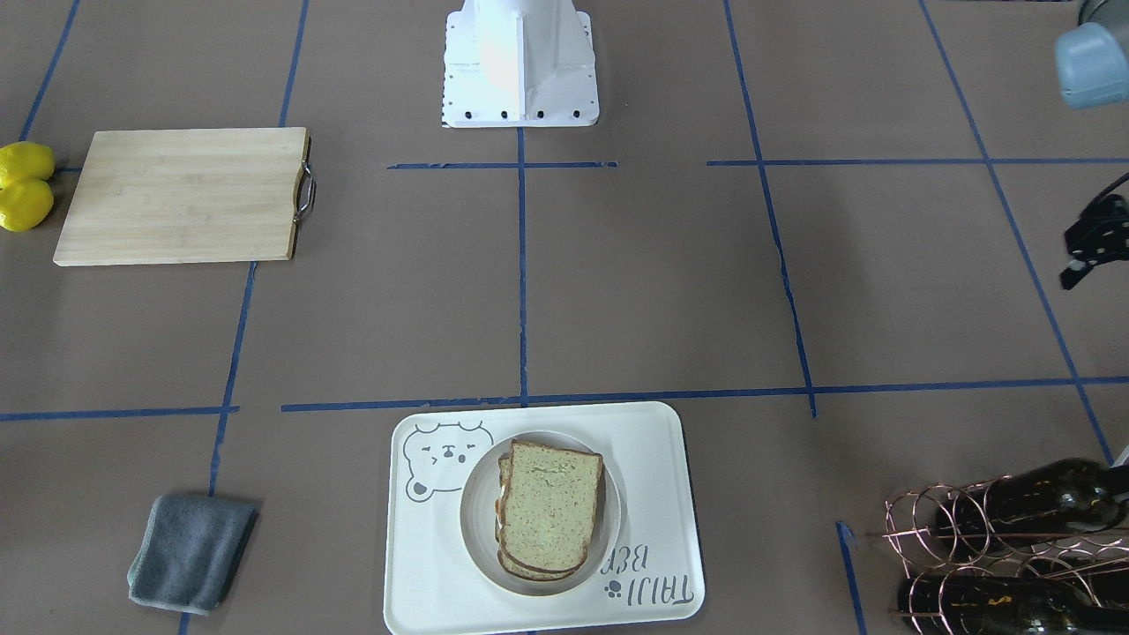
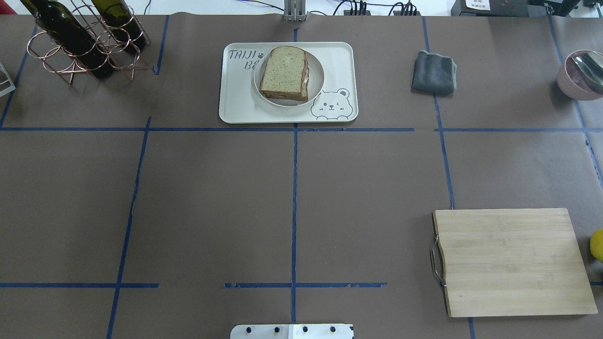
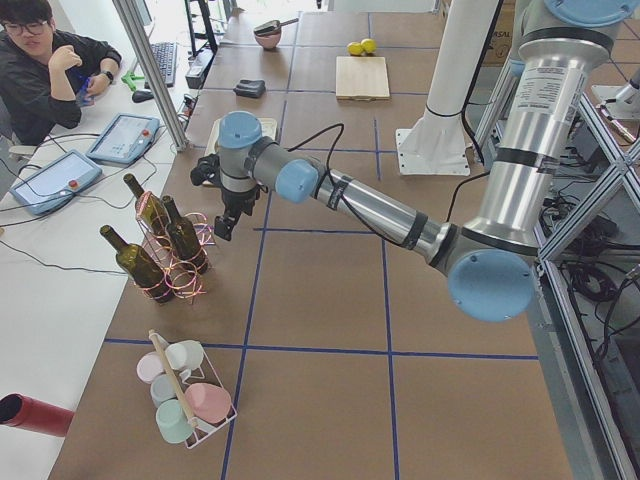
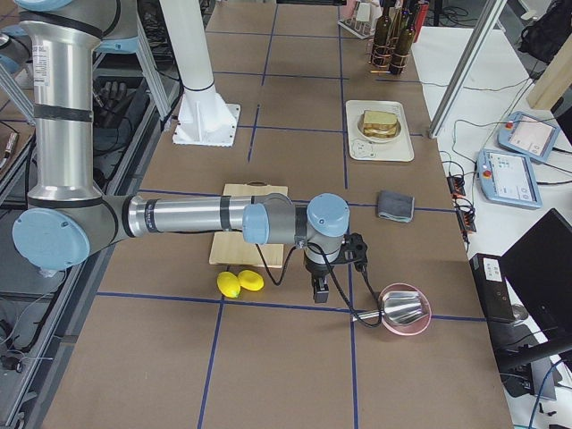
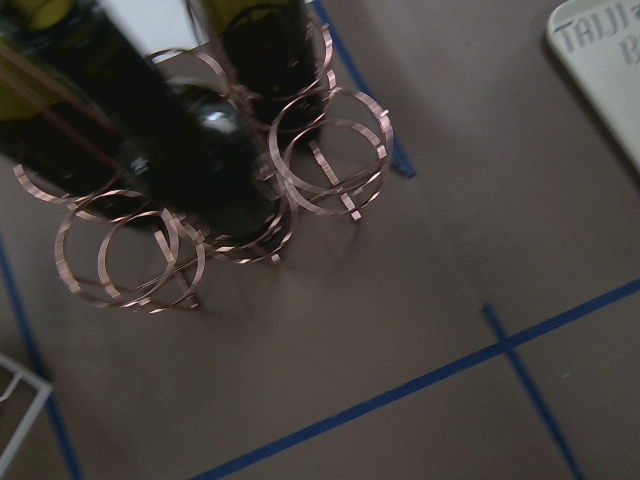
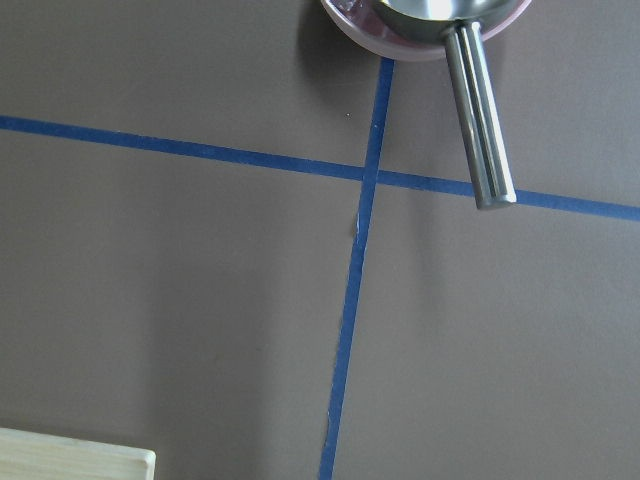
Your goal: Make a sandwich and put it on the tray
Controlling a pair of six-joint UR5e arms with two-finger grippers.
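Showing nearest the front-facing lens the tray (image 1: 657,459), carrying a round white plate (image 1: 473,522) and, on that plate, the sandwich (image 1: 549,516) — two slices stacked, the upper one slightly askew. Placing a folded grey cloth (image 1: 190,551) to one side of the tray and a copper wire rack (image 1: 935,529) of dark bottles (image 1: 1032,503) to the other. Setting the cutting board (image 1: 181,194) farther back, with two lemons (image 1: 25,187) just beside its left end. Catching only part of the left gripper (image 1: 1094,242) at the frame's edge, so leaving it impossible to tell whether the jaws are parted or closed.

Overhead view: placing the tray, with plate and sandwich, centrally at the table's far side, well apart from the cutting board lying near the robot on its right. Showing a pink bowl (image 2: 572,77) with a metal ladle (image 2: 589,66) at the far right edge.

Left side view: showing the left gripper hanging just beside the rack, above the table, again giving no clear reading of the jaws.

Right side view: showing the right gripper (image 4: 320,290) hanging between the lemons and the bowl — too small to tell whether parted or closed.

Left wrist view: looking down on the rack and bottles, catching a corner of the tray at upper right.

Right wrist view: looking down on crossing blue tape lines (image 6: 360,250), the bowl and ladle handle at top, a corner of the cutting board at lower left.
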